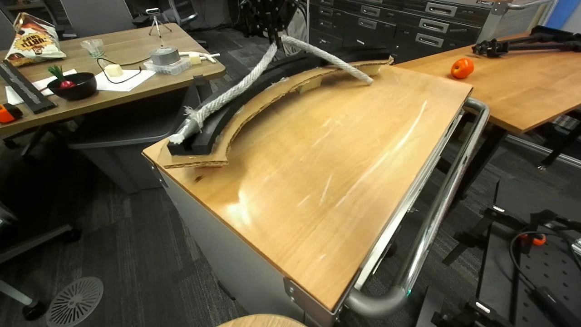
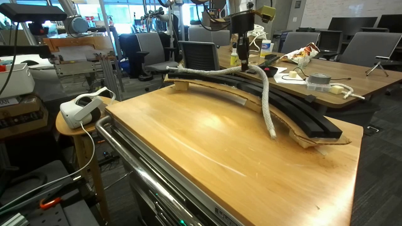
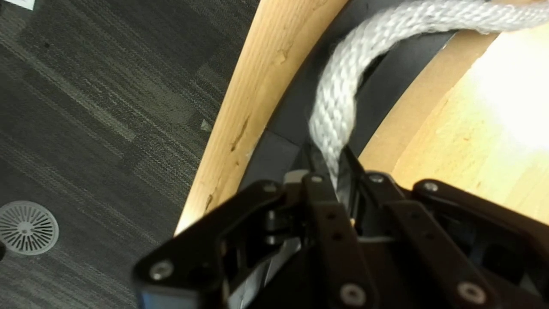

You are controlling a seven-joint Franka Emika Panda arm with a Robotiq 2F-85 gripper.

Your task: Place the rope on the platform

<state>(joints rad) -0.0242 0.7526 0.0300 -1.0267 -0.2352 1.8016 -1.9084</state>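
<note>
Gripper: the gripper is grasping the rope partway along, pinching it from both sides, and is hanging over the platform.
Rope at grip: is peaking there, arching clear of the platform.
Rope, frayed end: is lying along one end of the platform; whether it is sitting in the groove, can't tell.
Rope, other end: is crossing the platform and its cardboard edging, dropping on the inner side of the curve toward the tabletop; contact with the wood, can't tell.
Platform: in both exterior views is curving along one edge of the tabletop, standing raised on small blocks.
Brown table: in an exterior view the brown table is holding a chip bag, black bowl, grey tape roll.
Tomato: the tomato is sitting on an orange-toned table.
Stool: a white headset is resting on a round stool.
</note>
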